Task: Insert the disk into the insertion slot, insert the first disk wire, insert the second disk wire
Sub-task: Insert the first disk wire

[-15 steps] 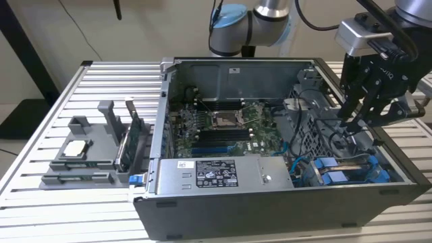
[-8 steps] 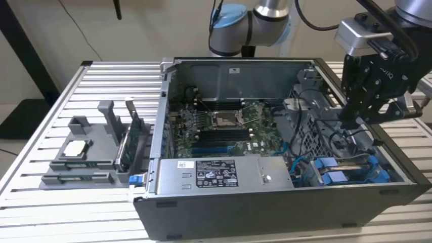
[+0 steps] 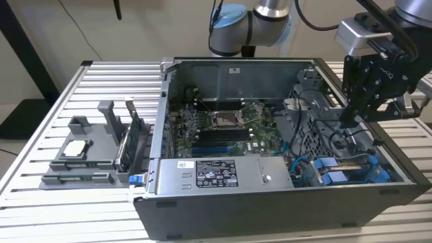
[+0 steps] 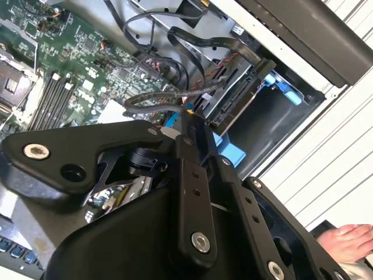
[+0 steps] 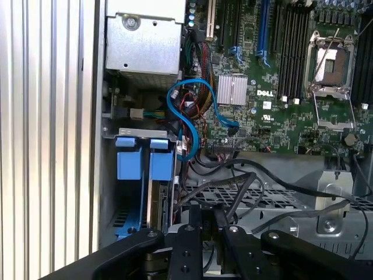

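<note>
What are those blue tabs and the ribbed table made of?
The blue tabs look like moulded plastic: uniform colour, smooth matte faces. The table seems bare metal, probably aluminium: pale grey slats with a soft sheen.

Tool (image 3: 349, 120) low over black cables (image 3: 339, 140) inside open computer case (image 3: 270, 220).
</note>
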